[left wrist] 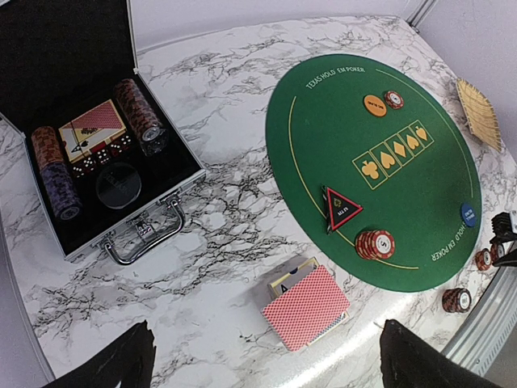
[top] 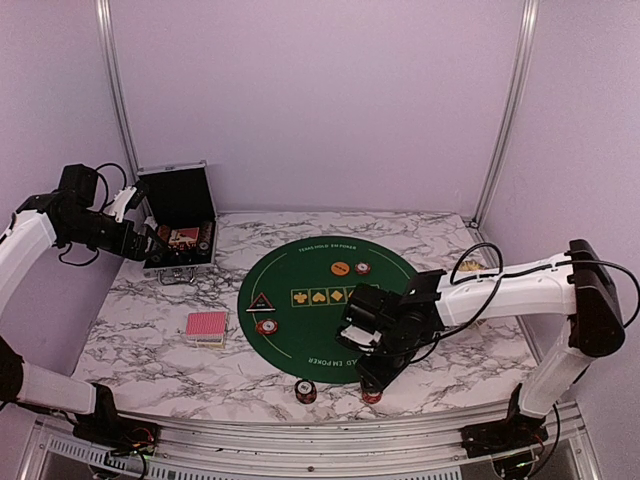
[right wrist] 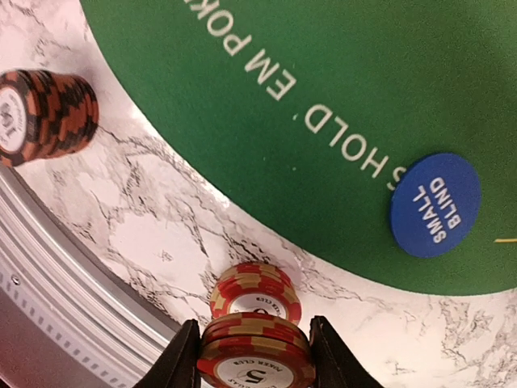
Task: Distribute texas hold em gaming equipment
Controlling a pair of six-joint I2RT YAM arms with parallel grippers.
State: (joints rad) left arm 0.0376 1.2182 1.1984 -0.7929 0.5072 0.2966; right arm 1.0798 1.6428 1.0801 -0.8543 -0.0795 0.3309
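Note:
My right gripper (right wrist: 254,368) is shut on a short stack of red poker chips (right wrist: 257,356) marked 5, both fingers (right wrist: 181,362) against its sides. Just beyond it, another red chip stack (right wrist: 255,291) stands on the marble, and the blue small blind button (right wrist: 435,204) lies on the green mat (right wrist: 323,73). From above, this gripper (top: 372,382) is low near the front edge. My left gripper (left wrist: 262,368) hangs open high to the left of the pink-red-backed card deck (left wrist: 305,307). The black triangular marker (left wrist: 341,208), a chip stack (left wrist: 376,243) and the orange button (left wrist: 374,104) rest on the mat.
The open silver-edged black case (left wrist: 149,230) at the back left holds more chips and cards. A darker chip stack (right wrist: 40,113) stands near the metal front rail (right wrist: 56,267). A fanned hand of cards (left wrist: 478,113) lies beyond the mat's right side.

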